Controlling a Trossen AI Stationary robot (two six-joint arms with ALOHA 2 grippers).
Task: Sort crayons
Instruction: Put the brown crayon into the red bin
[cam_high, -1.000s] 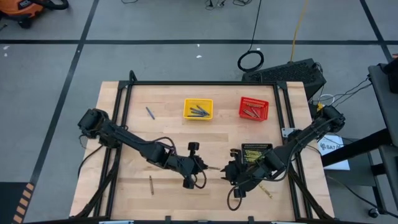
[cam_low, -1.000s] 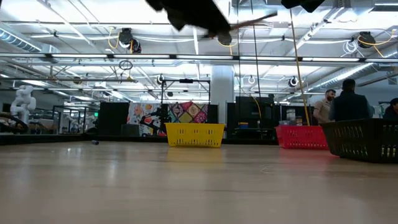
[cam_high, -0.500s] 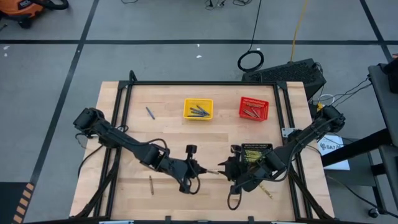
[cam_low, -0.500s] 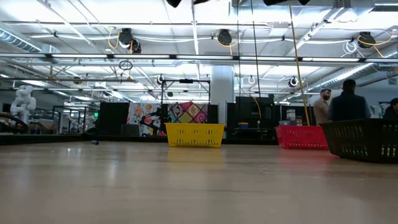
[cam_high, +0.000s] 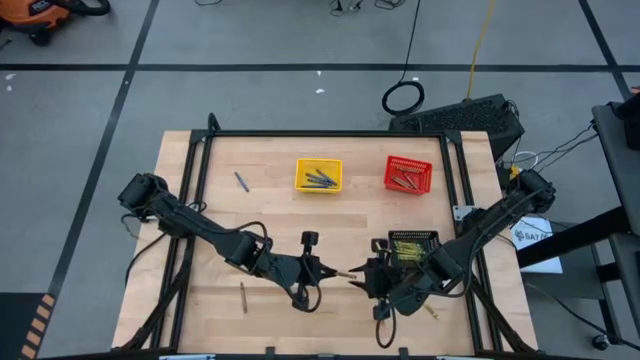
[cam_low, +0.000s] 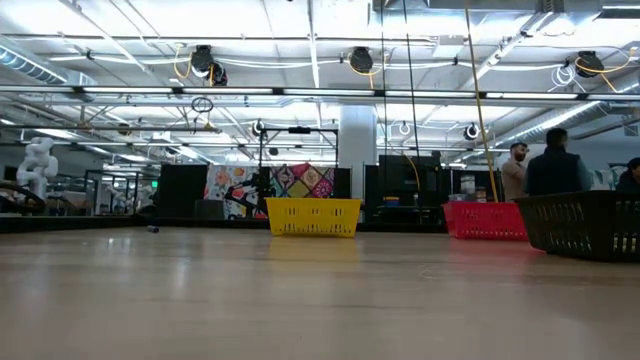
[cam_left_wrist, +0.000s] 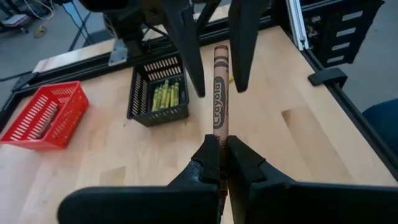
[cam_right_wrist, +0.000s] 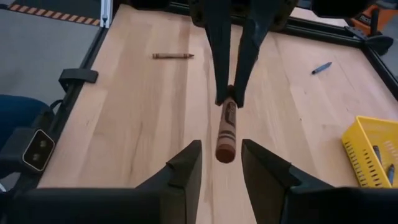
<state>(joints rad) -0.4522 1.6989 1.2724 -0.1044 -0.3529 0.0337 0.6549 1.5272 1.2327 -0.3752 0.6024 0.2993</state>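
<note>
On my overhead feed the wooden table (cam_high: 200, 266) carries a yellow basket (cam_high: 319, 175) of blue-grey crayons and a red basket (cam_high: 408, 174) near its far edge, plus a black basket (cam_high: 411, 244) of yellow-olive crayons close to the right arm. Above the table's near middle, my left gripper (cam_left_wrist: 219, 155) is pinched tight on one end of a brown crayon (cam_left_wrist: 219, 93), while my right gripper (cam_right_wrist: 221, 158) faces it with fingers spread to either side of the crayon's free end. Loose crayons lie on the wood: a blue one (cam_high: 241, 181) far left, a brown one (cam_high: 243, 297) near left.
</note>
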